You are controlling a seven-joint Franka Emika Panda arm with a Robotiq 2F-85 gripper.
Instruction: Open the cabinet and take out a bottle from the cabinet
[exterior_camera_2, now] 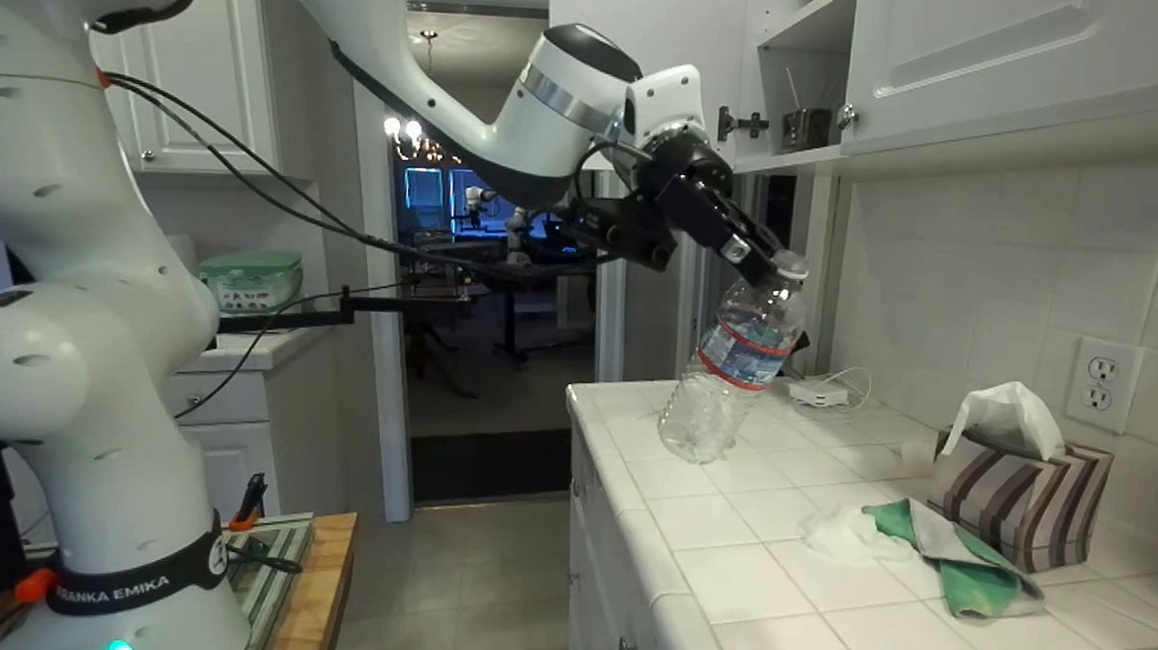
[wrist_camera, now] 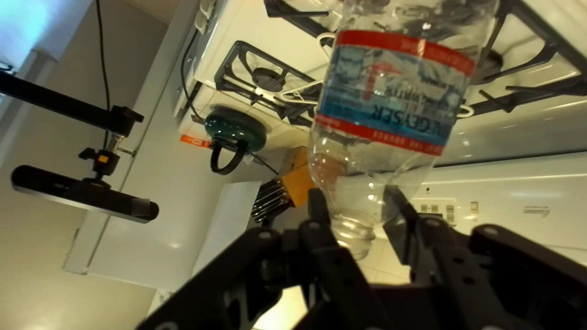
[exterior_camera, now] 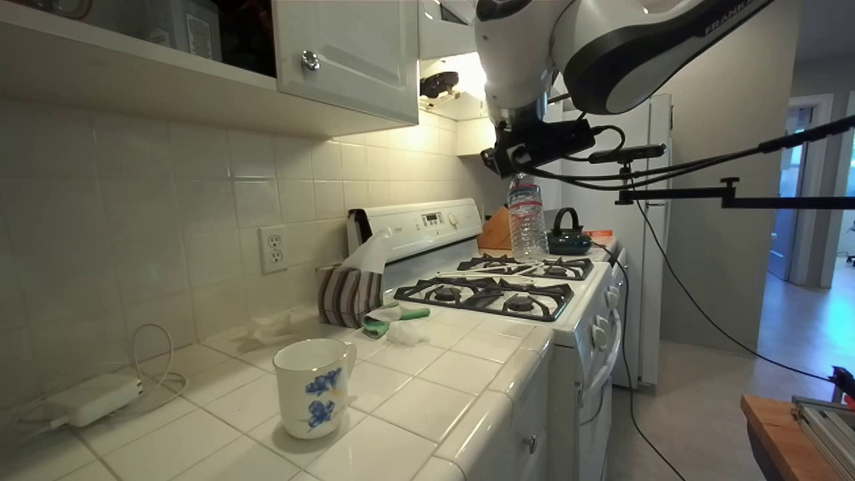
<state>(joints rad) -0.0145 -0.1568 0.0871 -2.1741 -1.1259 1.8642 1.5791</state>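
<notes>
Pose Under Load

My arm (exterior_camera_2: 132, 341) stands upright on its mount in an exterior view, its upper links cut off by the top edge; the forearm (exterior_camera_2: 423, 89) slopes down toward the right; the wrist (exterior_camera_2: 660, 101) is bent, so that the tool (exterior_camera_2: 772, 264) points obliquely downward. The tool is closed as far as its load permits; I have hold of the bottle (exterior_camera_2: 731, 363) by its neck, one finger (wrist_camera: 317, 206) on each side; in the wrist view the label (wrist_camera: 394, 91) faces the camera.

The bottle is out of the cabinet (exterior_camera: 367, 47) and below its level; it hangs neck up in the air, tilted, with the base angled back toward the arm; that base is clear of the counter (exterior_camera_2: 774, 583) and, in an exterior view, is seen against the stove (exterior_camera: 581, 310). The cabinet is open; its door (exterior_camera_2: 645, 11) stands out on its hinge.
</notes>
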